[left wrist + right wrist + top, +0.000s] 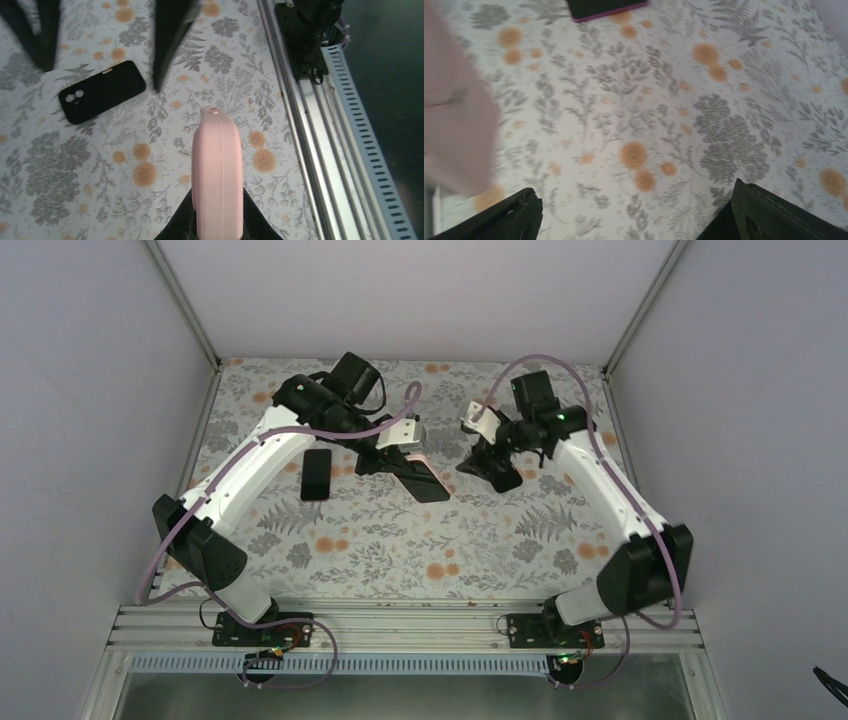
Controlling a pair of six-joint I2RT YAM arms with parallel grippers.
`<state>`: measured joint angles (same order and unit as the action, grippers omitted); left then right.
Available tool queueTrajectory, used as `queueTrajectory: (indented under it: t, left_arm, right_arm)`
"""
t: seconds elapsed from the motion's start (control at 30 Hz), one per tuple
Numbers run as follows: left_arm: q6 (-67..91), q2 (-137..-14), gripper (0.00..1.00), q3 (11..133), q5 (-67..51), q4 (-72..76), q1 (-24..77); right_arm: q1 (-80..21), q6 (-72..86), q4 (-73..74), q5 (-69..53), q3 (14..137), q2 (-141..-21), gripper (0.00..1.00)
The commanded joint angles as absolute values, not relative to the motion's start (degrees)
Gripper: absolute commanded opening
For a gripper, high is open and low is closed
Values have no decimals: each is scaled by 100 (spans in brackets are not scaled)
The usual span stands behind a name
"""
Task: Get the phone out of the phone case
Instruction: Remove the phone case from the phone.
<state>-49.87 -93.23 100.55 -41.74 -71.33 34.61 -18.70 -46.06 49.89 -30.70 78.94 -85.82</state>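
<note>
Left fingers (182, 227) clamped together on the lower end of the pink, round-edged, slab-shaped phone (217, 170). The phone is held clear above the floral-patterned table (400, 550) and is seen edge-on from the left wrist. From the top view its dark face points up, roughly mid-table between the two arms. The black, soft-looking rectangular phone case (102, 91) lies flat on the table with its two round camera openings visible. It sits apart from the phone, beneath the right gripper in the top view. Right fingers (764, 215) are spread wide apart with nothing between them, hovering over the table near the phone's free end.
</note>
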Motion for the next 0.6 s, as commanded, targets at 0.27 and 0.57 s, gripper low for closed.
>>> queueTrajectory:
  t: [0.27, 0.57]
  left_arm:
    - [-4834, -9105, 2, 10200, -4227, -6553, 3410]
    - [-4825, -9115, 2, 10334, -4293, -6654, 3409]
  right_arm:
    - [-2012, -4853, 5451, -3986, 6911, -7807, 92]
    - [-2017, -4571, 4892, -3983, 6874, -7938, 92]
